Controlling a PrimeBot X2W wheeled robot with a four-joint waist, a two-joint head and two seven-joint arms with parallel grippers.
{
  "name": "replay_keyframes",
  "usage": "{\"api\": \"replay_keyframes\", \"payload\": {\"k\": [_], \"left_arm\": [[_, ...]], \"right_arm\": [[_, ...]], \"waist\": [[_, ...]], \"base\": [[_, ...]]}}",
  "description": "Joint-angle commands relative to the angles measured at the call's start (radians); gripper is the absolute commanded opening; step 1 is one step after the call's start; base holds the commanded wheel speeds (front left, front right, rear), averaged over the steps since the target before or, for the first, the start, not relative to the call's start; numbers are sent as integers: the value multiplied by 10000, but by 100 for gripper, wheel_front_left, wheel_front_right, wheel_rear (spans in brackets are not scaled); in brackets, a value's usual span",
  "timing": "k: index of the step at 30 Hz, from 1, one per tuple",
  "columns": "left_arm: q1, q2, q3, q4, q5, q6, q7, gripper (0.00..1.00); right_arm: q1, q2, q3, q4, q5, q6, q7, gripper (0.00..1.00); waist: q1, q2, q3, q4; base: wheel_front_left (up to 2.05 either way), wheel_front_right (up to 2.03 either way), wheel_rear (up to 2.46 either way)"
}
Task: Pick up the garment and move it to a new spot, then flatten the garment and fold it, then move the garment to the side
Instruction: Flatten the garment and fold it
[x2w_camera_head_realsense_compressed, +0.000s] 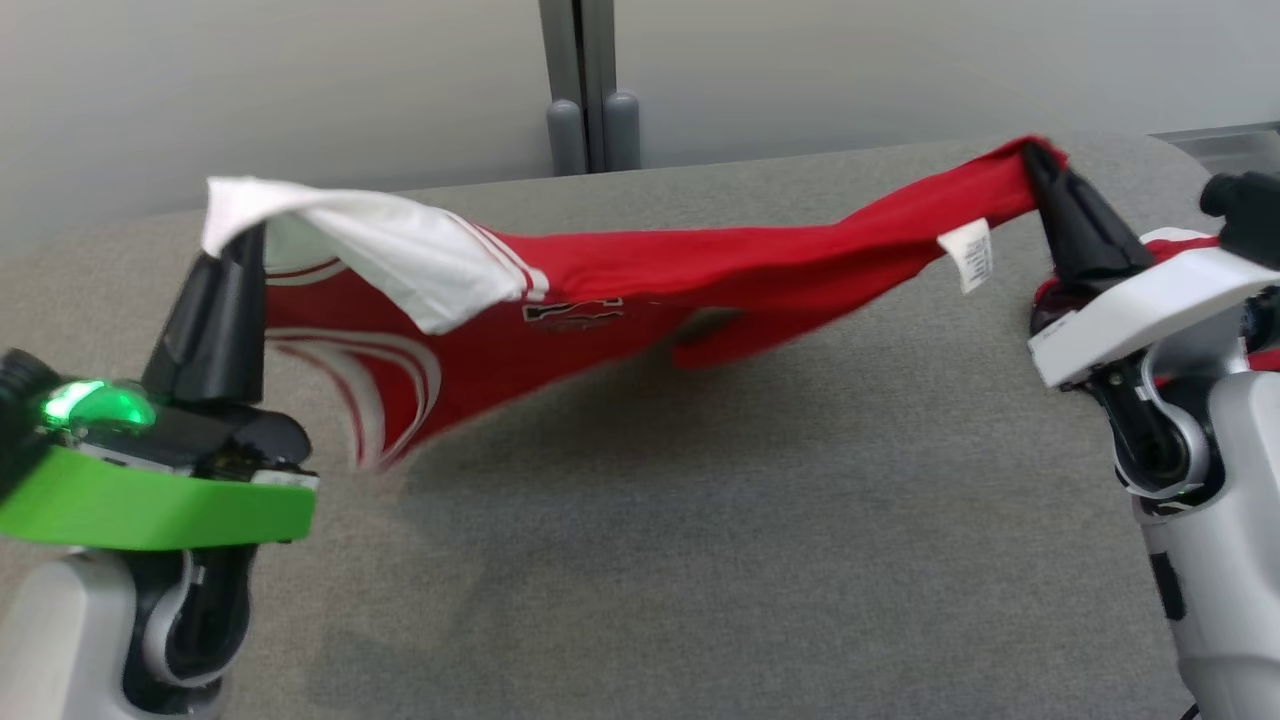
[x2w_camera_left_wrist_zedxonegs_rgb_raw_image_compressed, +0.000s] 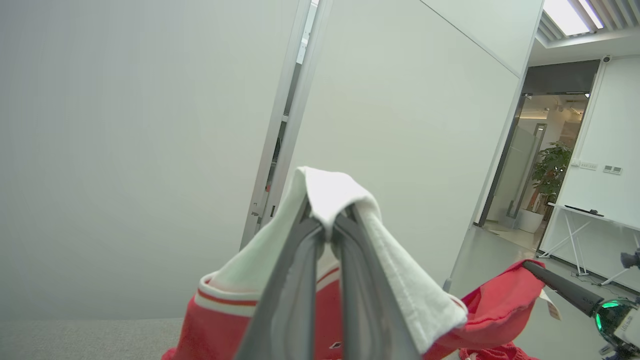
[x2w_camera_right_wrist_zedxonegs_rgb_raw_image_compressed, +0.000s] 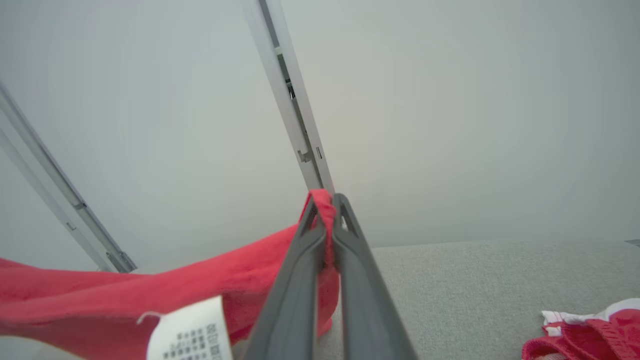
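Observation:
The garment (x2w_camera_head_realsense_compressed: 700, 275), a red T-shirt with white sleeves, hangs stretched between both grippers above the grey table (x2w_camera_head_realsense_compressed: 700, 560). My left gripper (x2w_camera_head_realsense_compressed: 235, 240) is shut on the white sleeve (x2w_camera_head_realsense_compressed: 400, 255) at the left; in the left wrist view the sleeve (x2w_camera_left_wrist_zedxonegs_rgb_raw_image_compressed: 330, 192) drapes over the shut left gripper (x2w_camera_left_wrist_zedxonegs_rgb_raw_image_compressed: 327, 227). My right gripper (x2w_camera_head_realsense_compressed: 1035, 160) is shut on a red edge at the right, near the white care tag (x2w_camera_head_realsense_compressed: 968, 255). The right wrist view shows red cloth (x2w_camera_right_wrist_zedxonegs_rgb_raw_image_compressed: 240, 280) pinched in the right gripper (x2w_camera_right_wrist_zedxonegs_rgb_raw_image_compressed: 327, 210), with the tag (x2w_camera_right_wrist_zedxonegs_rgb_raw_image_compressed: 192, 332) below. The middle sags toward the table.
Another red cloth item with white trim (x2w_camera_right_wrist_zedxonegs_rgb_raw_image_compressed: 590, 330) lies on the table right of my right gripper, partly behind the right arm (x2w_camera_head_realsense_compressed: 1170, 240). A grey post (x2w_camera_head_realsense_compressed: 590, 90) stands against the pale wall behind the table. A doorway and a plant (x2w_camera_left_wrist_zedxonegs_rgb_raw_image_compressed: 550, 170) show far off.

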Motion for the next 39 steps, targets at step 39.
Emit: {"api": "replay_keyframes", "payload": {"k": [39], "left_arm": [[-11331,805,-1079,5721,2264,233,1527,0]], "right_arm": [[-8382,1558,-1605,2306,-4489,-4,-657,0]], "waist": [[0,0,4332,-647]], "base": [[0,0,0]]}}
